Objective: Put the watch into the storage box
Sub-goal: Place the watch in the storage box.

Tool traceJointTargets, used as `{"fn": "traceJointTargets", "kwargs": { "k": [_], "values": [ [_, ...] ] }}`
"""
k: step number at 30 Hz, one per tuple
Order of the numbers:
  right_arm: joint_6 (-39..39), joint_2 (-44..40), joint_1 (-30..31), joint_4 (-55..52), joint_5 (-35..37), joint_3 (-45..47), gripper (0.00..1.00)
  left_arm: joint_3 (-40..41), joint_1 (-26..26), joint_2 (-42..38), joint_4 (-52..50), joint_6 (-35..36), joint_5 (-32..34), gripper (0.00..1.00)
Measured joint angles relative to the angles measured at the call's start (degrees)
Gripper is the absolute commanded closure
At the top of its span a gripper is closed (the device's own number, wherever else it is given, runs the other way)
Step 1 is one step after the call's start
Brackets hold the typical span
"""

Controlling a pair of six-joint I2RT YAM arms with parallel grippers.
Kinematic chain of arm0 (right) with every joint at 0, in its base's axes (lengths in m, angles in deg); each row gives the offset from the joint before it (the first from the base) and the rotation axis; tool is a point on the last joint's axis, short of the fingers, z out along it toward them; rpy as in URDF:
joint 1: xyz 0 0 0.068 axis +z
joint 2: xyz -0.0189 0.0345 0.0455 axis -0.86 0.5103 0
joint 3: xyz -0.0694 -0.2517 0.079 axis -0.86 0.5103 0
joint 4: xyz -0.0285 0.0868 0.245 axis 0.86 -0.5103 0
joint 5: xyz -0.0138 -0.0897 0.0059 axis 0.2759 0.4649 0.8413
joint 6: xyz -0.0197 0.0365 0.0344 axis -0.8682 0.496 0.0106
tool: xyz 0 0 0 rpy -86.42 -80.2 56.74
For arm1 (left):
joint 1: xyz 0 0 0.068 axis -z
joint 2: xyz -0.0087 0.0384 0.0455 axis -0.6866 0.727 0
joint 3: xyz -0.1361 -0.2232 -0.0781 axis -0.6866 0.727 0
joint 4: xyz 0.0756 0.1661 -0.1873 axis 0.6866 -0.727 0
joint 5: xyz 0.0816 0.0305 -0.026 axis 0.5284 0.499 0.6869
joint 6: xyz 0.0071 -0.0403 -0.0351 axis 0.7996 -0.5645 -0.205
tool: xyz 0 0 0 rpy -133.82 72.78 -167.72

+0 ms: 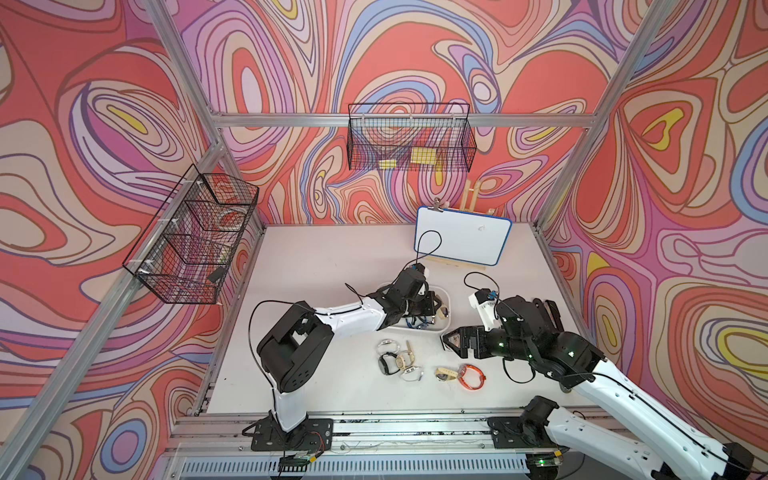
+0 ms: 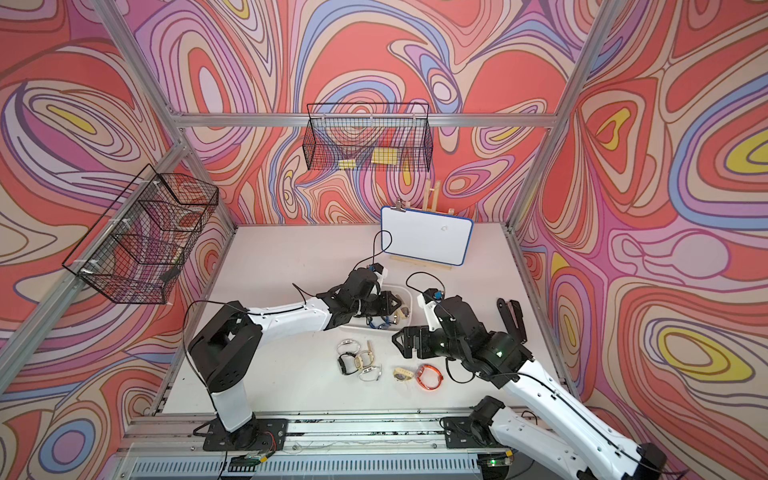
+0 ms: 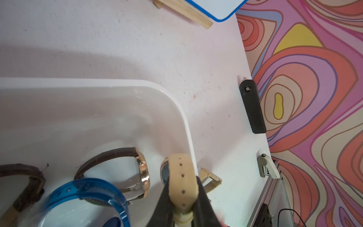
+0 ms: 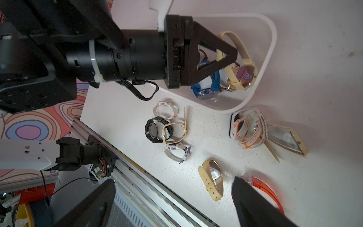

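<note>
My left gripper (image 3: 183, 179) is shut on the cream strap of a watch (image 3: 181, 169) and holds it inside the right end of the white storage box (image 3: 182, 118). In the right wrist view the watch (image 4: 245, 74) hangs from that gripper (image 4: 225, 55) with its round face just above the box (image 4: 273, 39) floor. Both top views show the left gripper (image 1: 436, 305) (image 2: 395, 305) over the box (image 1: 415, 330) (image 2: 409, 299). My right gripper (image 1: 446, 338) (image 4: 172, 180) stands open and empty, just right of the box's front corner.
A blue watch (image 3: 88, 188) and a brown-strapped gold watch (image 3: 141, 171) lie in the box. Several loose watches (image 1: 395, 361), a beige one (image 1: 444, 374) and an orange band (image 1: 471, 376) lie in front. A whiteboard (image 1: 463, 241) stands behind; mesh baskets (image 1: 409, 137) (image 1: 191, 237) hang on the frame.
</note>
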Motion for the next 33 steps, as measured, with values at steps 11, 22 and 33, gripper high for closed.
{"fn": "traceJointTargets", "kwargs": {
  "k": [11,22,33],
  "values": [
    [0.5,-1.0,0.0,-0.9,1.0,0.0,0.02,2.5,0.0,0.2,0.8,0.0,2.0,0.56],
    [0.5,0.2,0.0,-0.9,2.0,0.0,0.02,6.5,-0.3,-8.0,-1.9,-0.5,4.3,0.26],
    [0.2,14.5,-0.8,3.6,4.0,-0.9,0.08,9.5,0.0,-33.9,-10.4,3.3,9.6,0.24]
  ]
}}
